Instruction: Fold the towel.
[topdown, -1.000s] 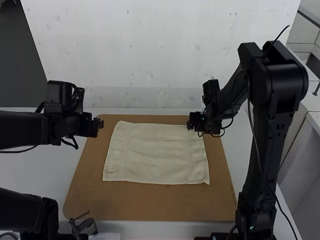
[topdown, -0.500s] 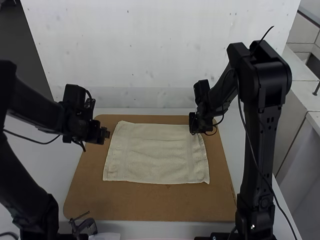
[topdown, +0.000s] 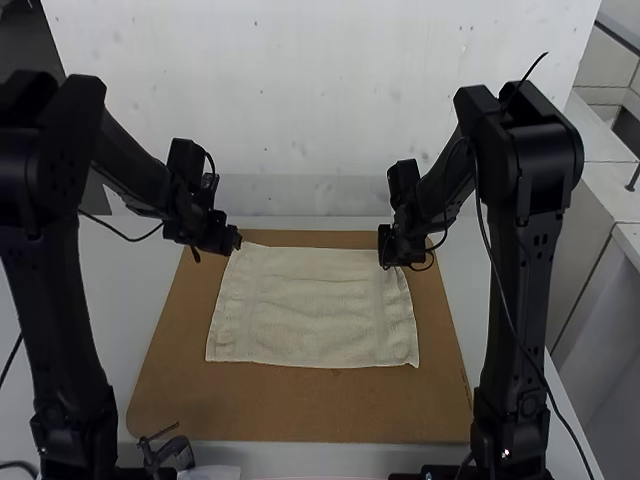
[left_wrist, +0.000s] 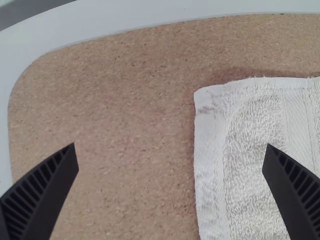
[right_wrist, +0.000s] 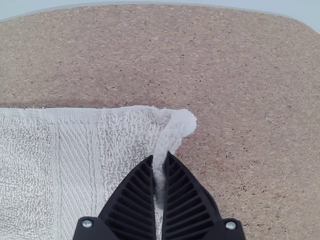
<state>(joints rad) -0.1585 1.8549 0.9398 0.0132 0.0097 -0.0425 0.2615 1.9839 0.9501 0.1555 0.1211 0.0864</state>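
Observation:
The cream towel (topdown: 315, 310) lies spread on the brown board, with slight wrinkles across it. At its far left corner is my left gripper (topdown: 238, 241); in the left wrist view that gripper (left_wrist: 170, 160) is open above the board, with the towel's corner and side edge (left_wrist: 210, 130) between and beyond its fingers. My right gripper (topdown: 386, 262) is at the far right corner. In the right wrist view, the right gripper (right_wrist: 160, 170) is shut on a pinched fold of the towel (right_wrist: 75, 165) near that corner.
The brown board (topdown: 300, 410) reaches past the towel on all sides, on a white table (topdown: 130, 270). A small dark clamp-like object (topdown: 170, 452) sits at the board's near left edge. A pale wall rises behind the table.
My left arm has swung in from the left, its gripper coming to the towel's far left corner. The right arm shifted slightly left, then held still, and the towel's far right corner became bunched.

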